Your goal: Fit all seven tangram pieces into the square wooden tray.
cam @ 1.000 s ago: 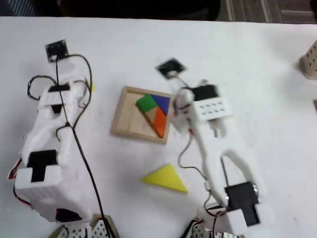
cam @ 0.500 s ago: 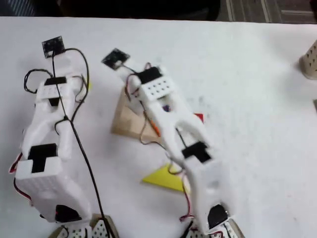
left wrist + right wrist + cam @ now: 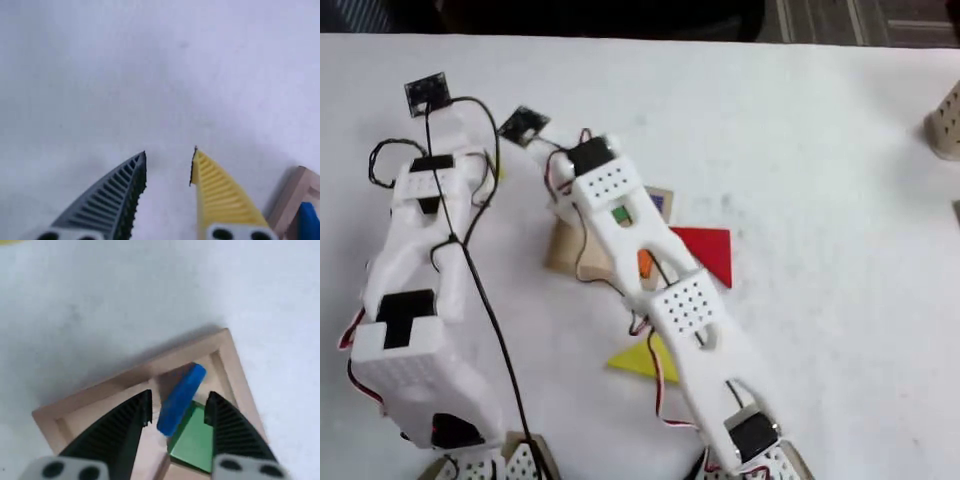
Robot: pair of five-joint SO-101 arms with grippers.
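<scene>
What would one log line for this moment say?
right gripper: open, around tilted blue piece in tray | left gripper: open | red triangle, yellow triangle: outside tray

The white left arm (image 3: pixel 415 270) sits folded at the left of the scene. The left gripper (image 3: pixel 169 151) points down, its grey and yellow ridged fingers parted. The white right arm (image 3: pixel 665 295) stretches from near right towards far left. The right gripper (image 3: pixel 179 394) also points down, its dark ridged fingers spread apart.

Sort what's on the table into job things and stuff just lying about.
Job: wooden tray, blue piece, green piece, orange piece, red triangle, yellow triangle.
Lying about: pale dotted object at the high view's right edge.
</scene>
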